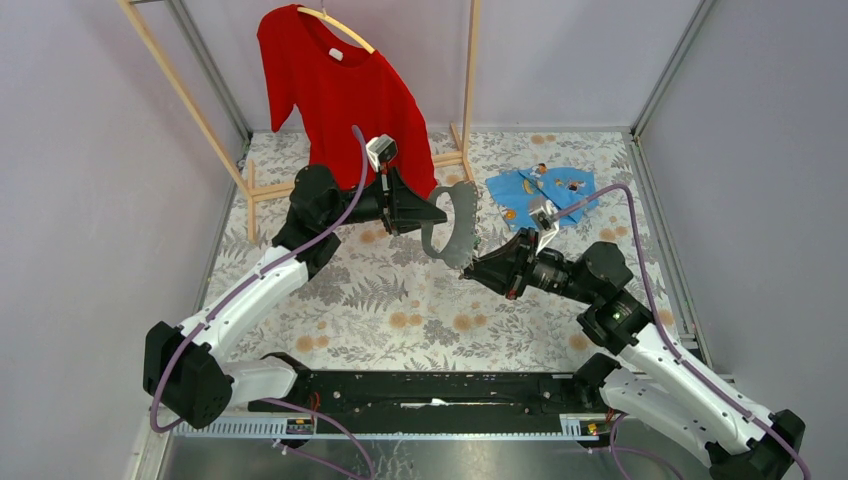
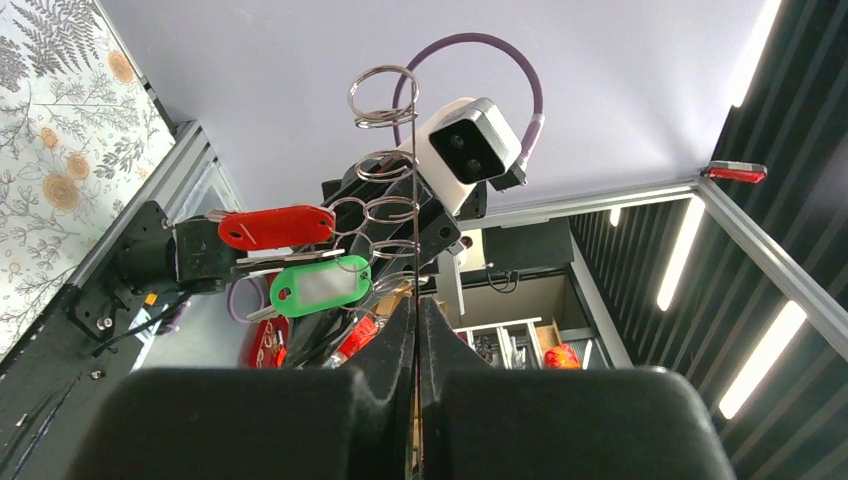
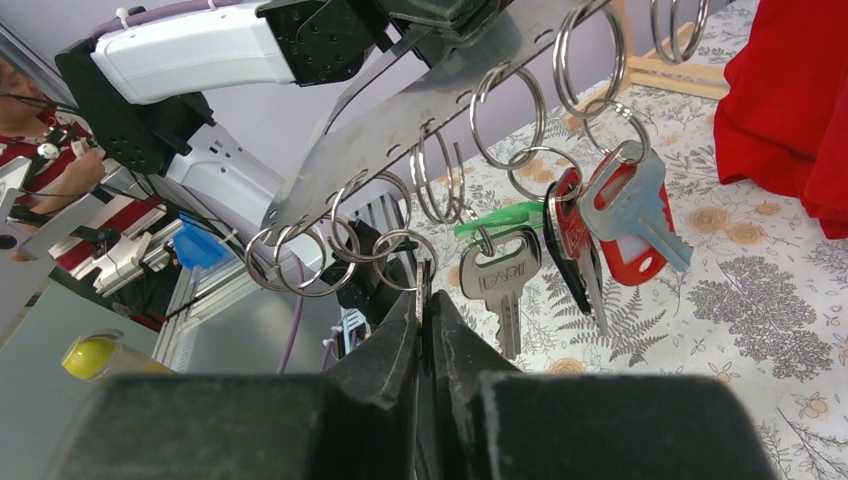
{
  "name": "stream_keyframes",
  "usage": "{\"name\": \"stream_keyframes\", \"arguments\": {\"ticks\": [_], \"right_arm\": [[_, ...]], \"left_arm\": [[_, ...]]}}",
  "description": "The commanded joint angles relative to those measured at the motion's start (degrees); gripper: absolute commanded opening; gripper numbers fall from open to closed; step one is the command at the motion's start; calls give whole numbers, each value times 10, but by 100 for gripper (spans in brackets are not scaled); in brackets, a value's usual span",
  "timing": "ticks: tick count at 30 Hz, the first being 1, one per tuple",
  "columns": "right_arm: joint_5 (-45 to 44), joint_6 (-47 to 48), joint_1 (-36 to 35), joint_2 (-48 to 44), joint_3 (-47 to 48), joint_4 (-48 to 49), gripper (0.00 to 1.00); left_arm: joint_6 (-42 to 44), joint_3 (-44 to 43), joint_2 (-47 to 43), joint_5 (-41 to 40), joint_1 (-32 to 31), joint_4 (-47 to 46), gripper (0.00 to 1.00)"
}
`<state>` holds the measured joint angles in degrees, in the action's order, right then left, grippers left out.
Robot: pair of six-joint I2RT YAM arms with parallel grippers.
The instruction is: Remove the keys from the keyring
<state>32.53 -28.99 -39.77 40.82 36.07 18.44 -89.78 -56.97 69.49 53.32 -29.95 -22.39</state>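
Observation:
The keyring (image 1: 455, 225) is a flat grey band in an oval loop, held up in the air between both arms. My left gripper (image 1: 438, 212) is shut on its upper left side; in the left wrist view the gripper (image 2: 415, 312) pinches the band (image 2: 414, 150) edge-on. Several split rings (image 3: 505, 110) hang from holes along the band (image 3: 420, 100). The keys hang from them: silver keys, with green and red plastic tags. My right gripper (image 3: 425, 300) is shut on a thin split ring (image 3: 405, 262) at the band's lower end (image 1: 468, 262).
A red T-shirt (image 1: 340, 90) hangs on a wooden rack (image 1: 200, 110) at the back left. A blue cloth (image 1: 540, 195) with small printed pictures lies on the floral table (image 1: 400, 310) at the back right. Metal rails edge the table.

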Motion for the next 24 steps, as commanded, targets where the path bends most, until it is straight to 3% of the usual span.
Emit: {"name": "stream_keyframes", "arguments": {"ticks": [1, 9, 24], "right_arm": [[1, 7, -6, -17, 9, -10, 6], [24, 37, -6, -19, 43, -108, 0], [58, 100, -9, 11, 126, -273, 0]], "left_arm": [[32, -33, -1, 21, 1, -13, 0], [86, -57, 15, 72, 17, -5, 0], [311, -126, 15, 96, 17, 211, 0]]}}
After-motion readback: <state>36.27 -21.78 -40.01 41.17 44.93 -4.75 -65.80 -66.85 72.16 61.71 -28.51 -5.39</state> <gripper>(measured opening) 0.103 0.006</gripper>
